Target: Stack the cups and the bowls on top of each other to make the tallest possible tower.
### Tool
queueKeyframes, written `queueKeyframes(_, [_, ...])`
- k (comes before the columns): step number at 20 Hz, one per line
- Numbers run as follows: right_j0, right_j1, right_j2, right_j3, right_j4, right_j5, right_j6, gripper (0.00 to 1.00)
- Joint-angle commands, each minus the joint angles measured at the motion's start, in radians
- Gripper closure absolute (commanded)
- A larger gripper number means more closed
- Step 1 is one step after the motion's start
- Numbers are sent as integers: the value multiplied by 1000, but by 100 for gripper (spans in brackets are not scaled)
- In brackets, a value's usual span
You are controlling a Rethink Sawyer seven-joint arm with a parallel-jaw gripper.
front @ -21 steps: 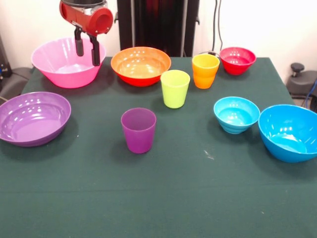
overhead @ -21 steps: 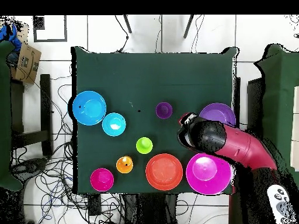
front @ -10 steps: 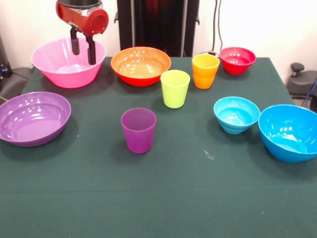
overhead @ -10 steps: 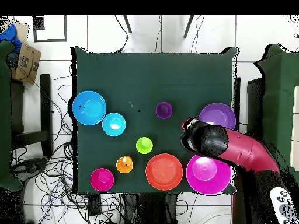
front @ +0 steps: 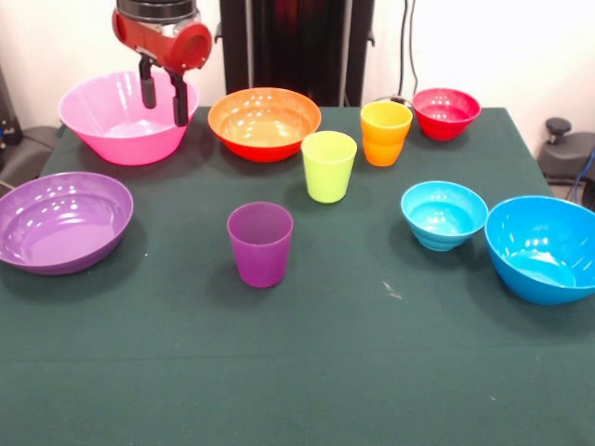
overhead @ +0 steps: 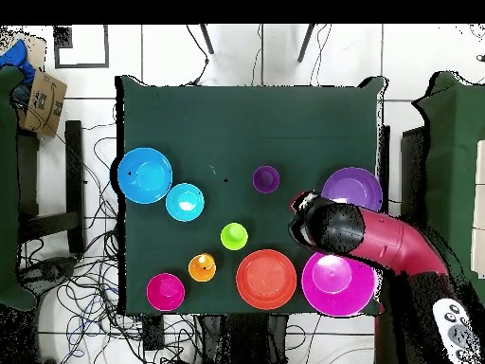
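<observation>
**Gripper over cloth in front of pink bowl, no stack begun**

Gripper (front: pixel 164 93) hangs with its two black fingers (front: pixel 179 100) apart and nothing between them, high over the open cloth in front of the big glossy pink plastic bowl (front: pixel 112 121) at the far left of the front view.

All pieces sit singly on the green table cloth (front: pixel 372 372); nothing is stacked yet. Far row, left to right: pink bowl, wide orange plastic bowl (front: pixel 264 123), orange plastic tumbler (front: pixel 385 133), small red bowl (front: pixel 445 112). Mid-table: lime green tumbler (front: pixel 328 165) and purple tumbler (front: pixel 260 243). Shallow purple bowl (front: pixel 60 221) at left edge; small light blue bowl (front: pixel 443 215) and big blue bowl (front: pixel 544 247) at right.

Handling judgement: thin moulded plastic, light and stiff, glossy so probably slippery. The pink bowl is too wide to span; best pinched across the rim wall, one finger inside and one outside. Likely to tilt when lifted by one side.

Obstacles: the orange bowl is just beside the pink one on the right, and the purple bowl lies near in front. The rest stands well apart.
</observation>
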Motion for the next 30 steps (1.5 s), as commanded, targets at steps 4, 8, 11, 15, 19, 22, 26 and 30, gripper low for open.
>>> queueKeyframes(4, [13, 90, 71, 32, -106, -64, -80, 0])
queueKeyframes(8, [2, 124, 66, 35, -126, -93, -73, 0])
queueKeyframes(11, [6, 140, 53, 24, -150, -117, -60, 0])
queueKeyframes(15, [1, 173, 50, 14, -168, -146, -49, 0])
queueKeyframes(19, [-4, 196, 47, 12, -179, -170, -40, 0])
queueKeyframes(22, [-13, 204, 44, 13, -188, -179, -44, 0])
queueKeyframes(26, [-35, 203, 51, 18, -196, -177, -58, 0])
queueKeyframes(30, [-56, 180, 61, 38, -200, -164, -74, 0])
